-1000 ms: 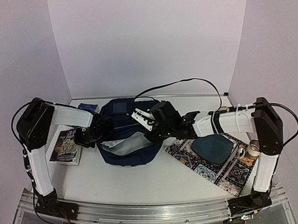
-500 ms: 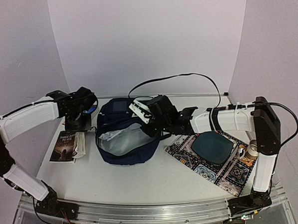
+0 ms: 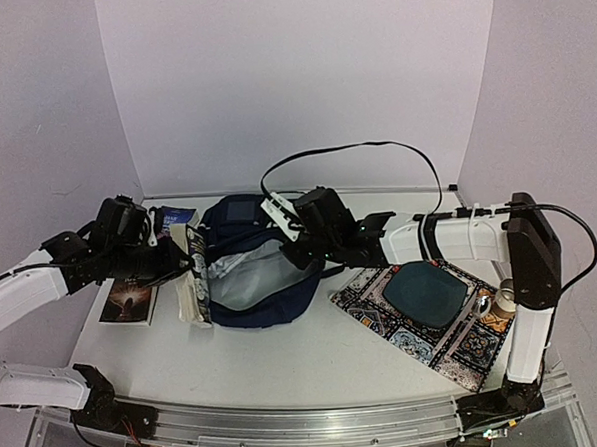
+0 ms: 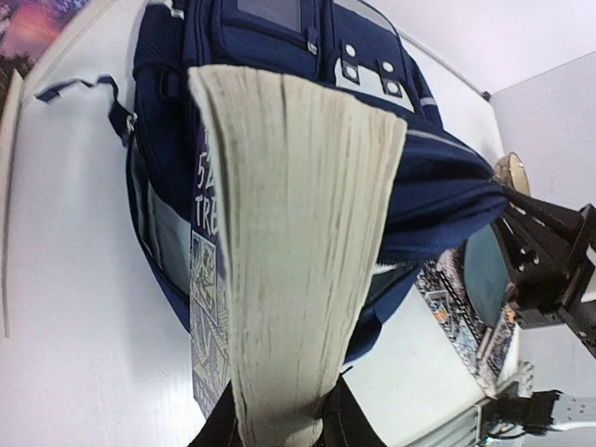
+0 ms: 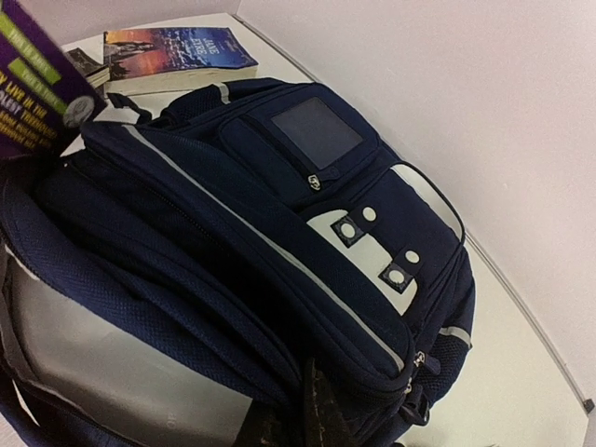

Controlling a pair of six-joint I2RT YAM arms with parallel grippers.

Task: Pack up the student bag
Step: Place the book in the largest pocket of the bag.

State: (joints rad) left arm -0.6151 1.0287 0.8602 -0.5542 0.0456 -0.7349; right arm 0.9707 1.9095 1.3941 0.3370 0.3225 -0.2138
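The student bag (image 3: 267, 297) lies mid-table, navy with white trim, its mouth open and grey lining showing. My left gripper (image 3: 178, 263) is shut on a thick paperback (image 3: 195, 285), which stands on edge at the left side of the bag's mouth. In the left wrist view the book's page edges (image 4: 298, 233) fill the middle, clamped between the black fingers (image 4: 216, 426) at the bottom, with the bag (image 4: 261, 37) behind. My right gripper (image 3: 300, 249) is shut on the bag's upper rim. In the right wrist view that gripper (image 5: 298, 414) pinches the bag's fabric (image 5: 279, 214).
A dark-covered book (image 3: 130, 298) lies on the table left of the bag and a blue one (image 3: 178, 215) behind it. A patterned mat (image 3: 465, 350) with a teal dish (image 3: 427, 295) sits at the right, a small cup (image 3: 505, 299) beside it. A black cable (image 3: 375, 154) arcs above.
My left arm lifted the thick book off the pile at the left and swung it over to the bag's mouth. The right gripper keeps hold of the rim, raised a little.
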